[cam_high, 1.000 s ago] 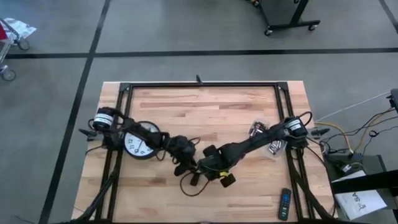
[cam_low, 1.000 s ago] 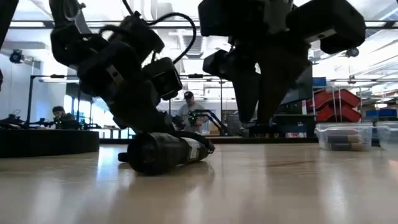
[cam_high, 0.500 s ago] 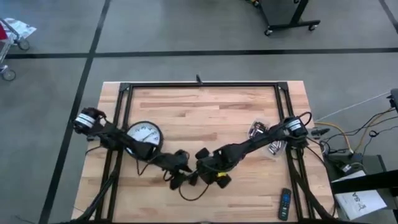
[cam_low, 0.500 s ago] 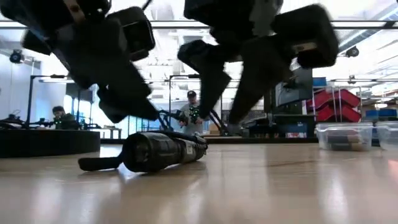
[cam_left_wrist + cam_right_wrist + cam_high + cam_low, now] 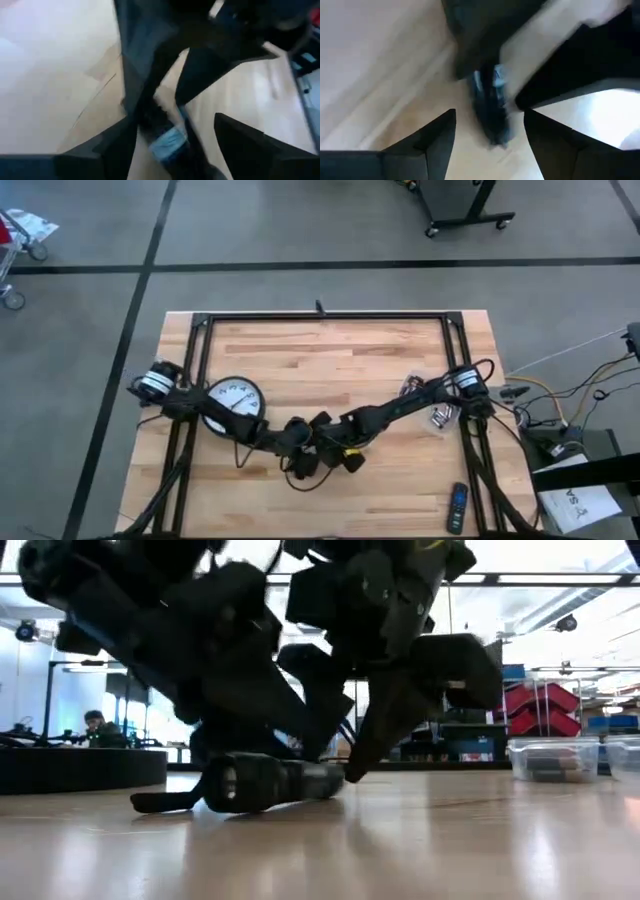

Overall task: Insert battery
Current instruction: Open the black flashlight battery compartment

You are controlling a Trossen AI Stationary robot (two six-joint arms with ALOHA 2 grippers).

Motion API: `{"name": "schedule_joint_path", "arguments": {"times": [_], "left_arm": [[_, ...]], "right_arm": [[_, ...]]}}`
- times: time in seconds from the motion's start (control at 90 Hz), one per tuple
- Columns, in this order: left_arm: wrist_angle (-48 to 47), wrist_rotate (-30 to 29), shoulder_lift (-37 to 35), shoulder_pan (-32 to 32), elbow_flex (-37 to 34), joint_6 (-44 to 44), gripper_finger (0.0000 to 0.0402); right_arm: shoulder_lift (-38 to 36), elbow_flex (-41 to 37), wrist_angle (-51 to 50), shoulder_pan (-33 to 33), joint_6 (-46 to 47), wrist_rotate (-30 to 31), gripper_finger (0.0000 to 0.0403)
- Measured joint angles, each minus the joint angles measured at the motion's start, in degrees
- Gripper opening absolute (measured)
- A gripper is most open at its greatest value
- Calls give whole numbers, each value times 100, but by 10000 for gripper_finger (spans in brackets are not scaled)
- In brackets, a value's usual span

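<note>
Both tools meet over the near-middle of the wooden tabletop [image 5: 330, 360]. The left tool [image 5: 300, 442] and the right tool [image 5: 335, 448] hang almost touching each other, and directly under them lies a dark flashlight [image 5: 265, 783] on its side, its lens end pointing left in the low view and a strap trailing from it on the wood. In the left wrist view the left tool's fingers [image 5: 100, 150] stand apart with the flashlight between them; in the right wrist view the right tool's fingers [image 5: 432, 140] are likewise spread, the flashlight in the gap. A wall clock [image 5: 232, 402] lies face up behind the left tool, under its arm. A remote control [image 5: 457, 508] rests well off beyond the right tool, at the tabletop's near corner.
</note>
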Motion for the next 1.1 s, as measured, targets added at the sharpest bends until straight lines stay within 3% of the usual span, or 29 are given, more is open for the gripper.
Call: {"name": "schedule_joint_path", "arguments": {"times": [0.156,0.411,0.567,0.733,0.789,1.1], "left_arm": [[-545,-11,249,108,355,-189,249],[-1492,-250,224,115,640,-131,212],[-1608,-362,307,115,631,-113,176],[-1678,-651,440,111,629,-154,111],[-1668,-790,445,102,629,-80,96],[-708,-2357,130,-136,572,1485,96]], "right_arm": [[-178,-7,-391,-55,41,71,204],[-591,-4,-881,-51,131,125,190],[-945,2,-1067,-25,386,303,180],[-1533,2,-1341,61,563,717,166],[-1783,2,-1418,67,644,714,161],[-2873,4,-1568,20,1849,706,130]]}}
